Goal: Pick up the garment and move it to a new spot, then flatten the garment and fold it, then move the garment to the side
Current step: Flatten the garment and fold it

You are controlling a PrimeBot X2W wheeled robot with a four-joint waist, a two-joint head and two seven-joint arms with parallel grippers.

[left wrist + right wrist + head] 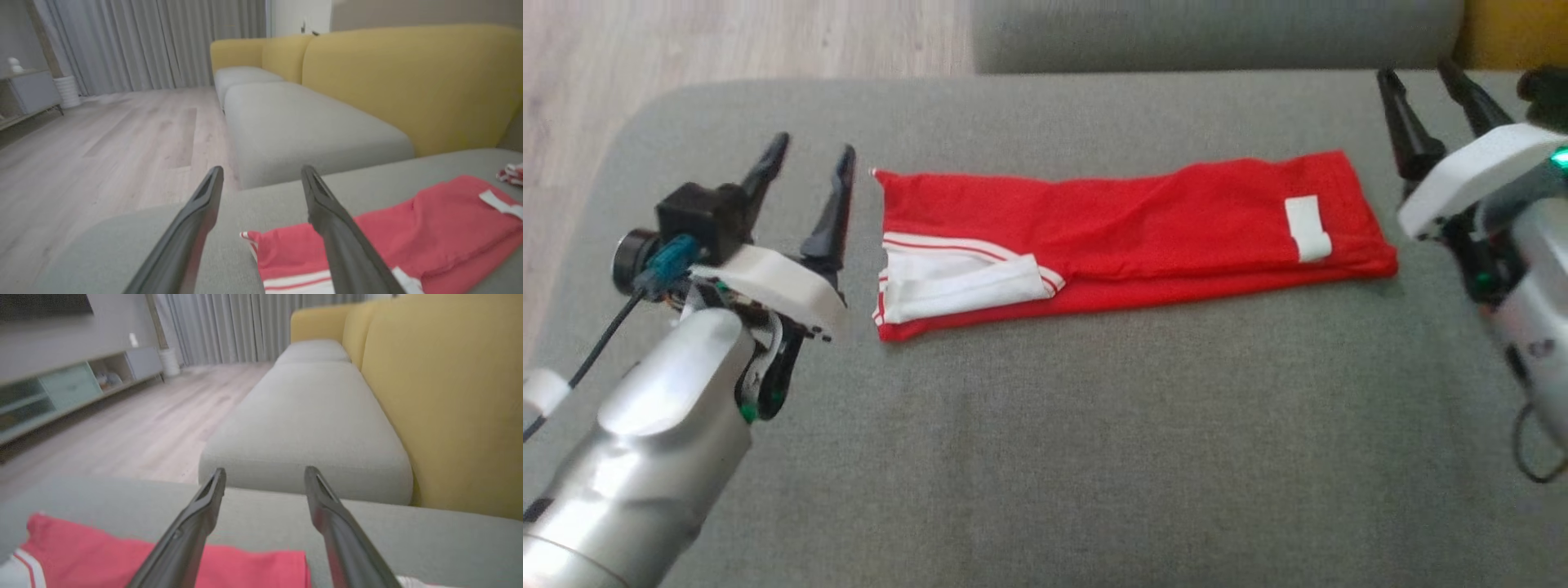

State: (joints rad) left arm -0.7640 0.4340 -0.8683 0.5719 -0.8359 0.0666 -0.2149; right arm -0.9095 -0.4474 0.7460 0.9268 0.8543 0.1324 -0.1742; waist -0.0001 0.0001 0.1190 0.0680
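Observation:
The garment is red with white trim and lies folded into a long flat strip across the grey cushion. A white sleeve part shows at its left end and a white label near its right end. My left gripper hovers just left of the garment's left end, open, with nothing between its fingers. My right gripper is raised at the garment's right end, also open and empty. The left wrist view has the garment to the right of the open fingers. The right wrist view has the garment below the open fingers.
The grey cushion's left edge curves down to a wooden floor. A second grey seat with a yellow backrest lies beyond. A low cabinet and curtains stand across the room.

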